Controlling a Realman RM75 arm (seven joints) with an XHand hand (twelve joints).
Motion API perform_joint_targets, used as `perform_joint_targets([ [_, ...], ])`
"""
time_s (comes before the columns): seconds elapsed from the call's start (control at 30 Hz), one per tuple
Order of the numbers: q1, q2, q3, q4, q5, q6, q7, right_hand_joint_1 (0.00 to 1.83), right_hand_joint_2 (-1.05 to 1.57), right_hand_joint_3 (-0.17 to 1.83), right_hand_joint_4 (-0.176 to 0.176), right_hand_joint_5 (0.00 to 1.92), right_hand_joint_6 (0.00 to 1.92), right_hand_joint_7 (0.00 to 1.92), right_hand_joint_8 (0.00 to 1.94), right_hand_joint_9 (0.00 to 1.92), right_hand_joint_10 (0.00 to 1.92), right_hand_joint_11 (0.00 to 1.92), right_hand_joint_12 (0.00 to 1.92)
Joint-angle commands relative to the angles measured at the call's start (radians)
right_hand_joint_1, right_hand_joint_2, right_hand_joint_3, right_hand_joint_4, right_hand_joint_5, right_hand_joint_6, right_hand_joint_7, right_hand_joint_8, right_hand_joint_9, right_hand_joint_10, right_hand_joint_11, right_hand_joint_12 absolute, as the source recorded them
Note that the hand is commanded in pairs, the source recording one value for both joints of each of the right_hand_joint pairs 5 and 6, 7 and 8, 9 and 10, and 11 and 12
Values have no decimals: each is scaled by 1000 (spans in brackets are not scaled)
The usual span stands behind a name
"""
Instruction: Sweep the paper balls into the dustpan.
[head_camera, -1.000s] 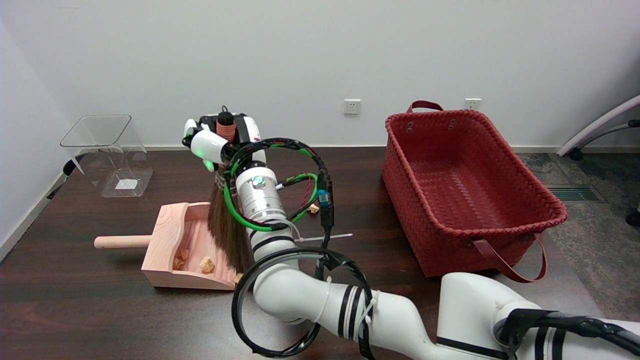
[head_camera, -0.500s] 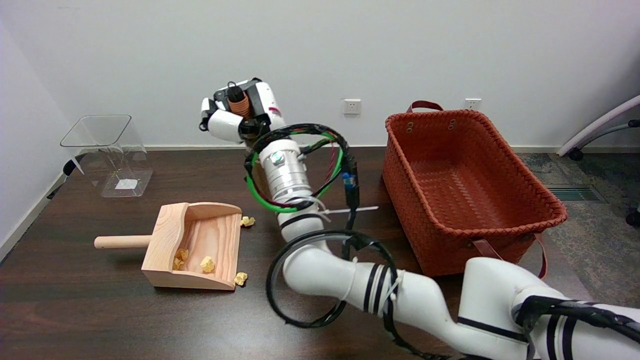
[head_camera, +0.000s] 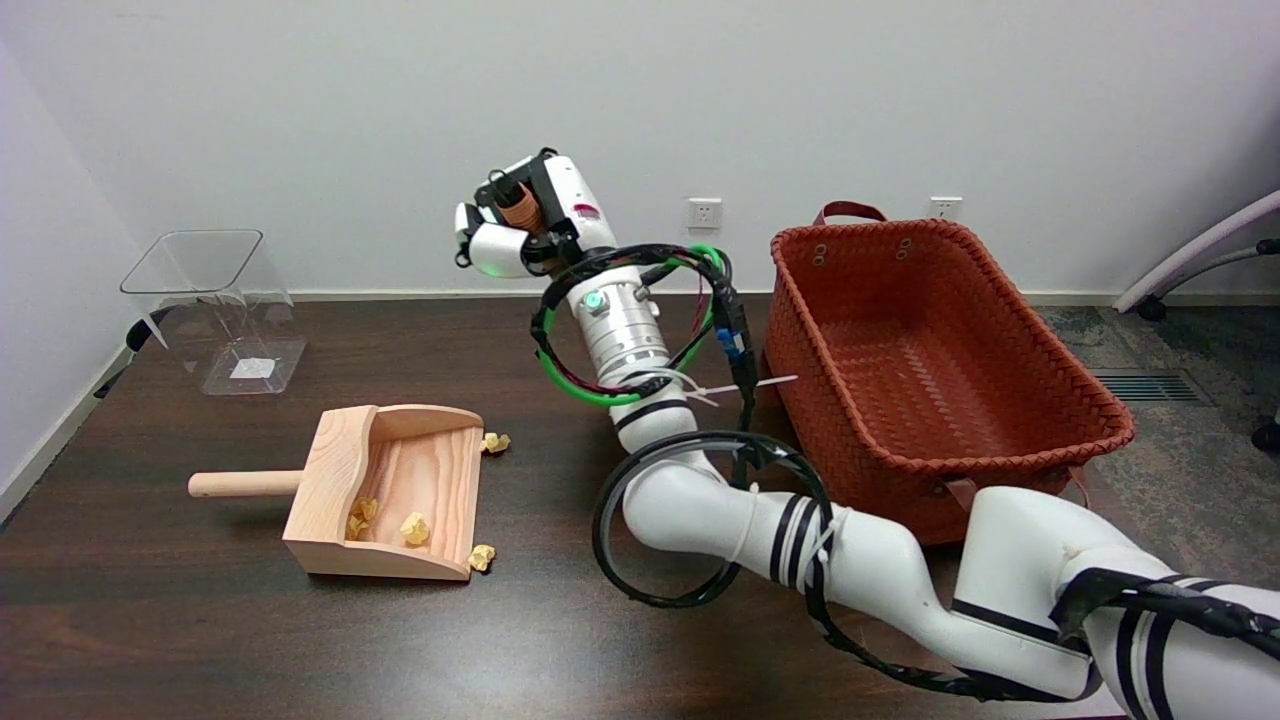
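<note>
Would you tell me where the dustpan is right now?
In the head view the wooden dustpan lies at the table's left, handle pointing left, nearer the camera than the clear container.

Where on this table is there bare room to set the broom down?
Bare dark tabletop runs along the near edge, and between the wooden dustpan and clear plastic bin. It is crowded where the right arm crosses beside the red woven basket.
</note>
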Motion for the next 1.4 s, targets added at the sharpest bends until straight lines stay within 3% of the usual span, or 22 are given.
perform_joint_targets([
  [0.03,10,44,-4,165,-70,-23,-26,1164,862,1005,0,1920,1920,1920,1920,1920,1920,1920,1920],
  [0.8,-22,-50,0,221,139,-37,147,1129,963,926,0,1920,1920,1920,1920,1920,1920,1920,1920],
  [1.4,-89,-100,-6,49,177,-101,330,1130,908,957,0,1920,1920,1920,1920,1920,1920,1920,1920],
])
